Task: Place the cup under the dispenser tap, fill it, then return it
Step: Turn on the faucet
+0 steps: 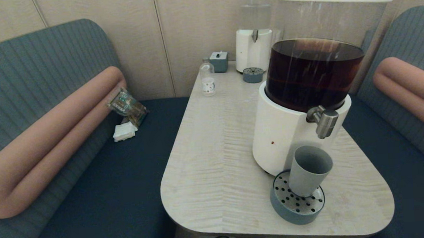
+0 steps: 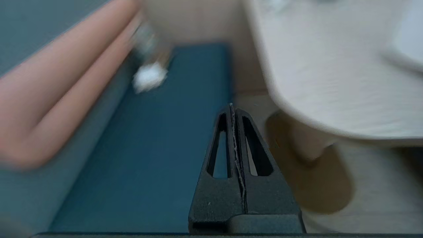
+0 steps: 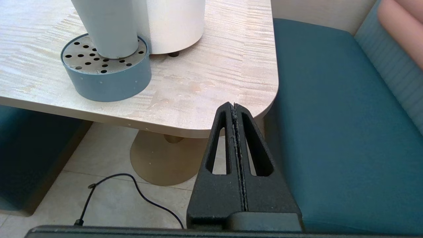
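The grey-blue cup (image 1: 308,172) stands upright on the round perforated drip tray (image 1: 296,203), directly below the brushed-steel dispenser tap (image 1: 324,120) of the large white-based dispenser (image 1: 289,133) holding dark brown liquid. In the right wrist view the cup (image 3: 105,26) and drip tray (image 3: 105,74) show near the table's corner. Neither gripper appears in the head view. My right gripper (image 3: 234,105) is shut and empty, below the table's near right edge. My left gripper (image 2: 231,106) is shut and empty, low beside the table's left edge over the bench seat.
A smaller clear-liquid dispenser (image 1: 255,37), a second drip tray (image 1: 253,74), a small clear bottle (image 1: 207,79) and a grey box (image 1: 219,61) stand at the table's far end. Packets and a napkin (image 1: 125,130) lie on the left bench. A black cable (image 3: 132,195) runs along the floor.
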{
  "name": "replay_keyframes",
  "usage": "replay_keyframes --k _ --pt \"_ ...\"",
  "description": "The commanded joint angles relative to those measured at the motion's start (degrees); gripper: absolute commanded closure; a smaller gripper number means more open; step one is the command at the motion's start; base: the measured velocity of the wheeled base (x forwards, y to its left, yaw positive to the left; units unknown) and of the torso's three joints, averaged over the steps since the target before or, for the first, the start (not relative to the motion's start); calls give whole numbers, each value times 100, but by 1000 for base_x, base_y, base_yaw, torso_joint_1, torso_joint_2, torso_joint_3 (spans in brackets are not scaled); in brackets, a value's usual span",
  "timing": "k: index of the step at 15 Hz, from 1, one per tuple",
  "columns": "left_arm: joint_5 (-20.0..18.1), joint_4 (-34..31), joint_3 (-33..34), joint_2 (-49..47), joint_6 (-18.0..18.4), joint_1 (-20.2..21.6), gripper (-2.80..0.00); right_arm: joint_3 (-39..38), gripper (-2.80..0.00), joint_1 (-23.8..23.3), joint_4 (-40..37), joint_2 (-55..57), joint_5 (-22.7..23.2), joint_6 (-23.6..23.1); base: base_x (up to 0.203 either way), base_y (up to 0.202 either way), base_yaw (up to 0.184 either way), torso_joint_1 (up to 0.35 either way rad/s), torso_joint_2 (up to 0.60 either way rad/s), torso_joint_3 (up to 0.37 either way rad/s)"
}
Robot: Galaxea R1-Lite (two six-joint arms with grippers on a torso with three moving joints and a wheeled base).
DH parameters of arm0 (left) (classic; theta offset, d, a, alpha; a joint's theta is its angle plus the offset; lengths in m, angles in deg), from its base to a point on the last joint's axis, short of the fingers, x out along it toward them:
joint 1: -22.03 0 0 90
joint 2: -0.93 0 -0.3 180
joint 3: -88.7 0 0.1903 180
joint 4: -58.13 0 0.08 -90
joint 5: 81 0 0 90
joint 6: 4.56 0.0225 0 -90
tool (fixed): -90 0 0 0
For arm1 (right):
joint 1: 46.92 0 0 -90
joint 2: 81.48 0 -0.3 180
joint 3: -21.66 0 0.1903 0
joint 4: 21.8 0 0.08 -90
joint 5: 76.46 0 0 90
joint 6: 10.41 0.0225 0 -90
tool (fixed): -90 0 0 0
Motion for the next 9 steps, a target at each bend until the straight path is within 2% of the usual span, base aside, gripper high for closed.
replay_keyframes --k 1,4,6,9 --pt "88 -216 44 -4 -9 3 0 0 0 2 2 -2 1 -5 0 0 0 0 0 0" --pt "99 -497 38 -4 -115 -6 0 0 0 2 2 -2 1 -5 0 0 0 0 0 0" --pt "113 -529 27 -4 -309 -6 0 -9 0 2 2 -2 1 -5 0 0 0 0 0 0" --pt "129 -503 35 -4 -326 -6 0 -6 0 2 2 -2 1 -5 0 0 0 0 0 0"
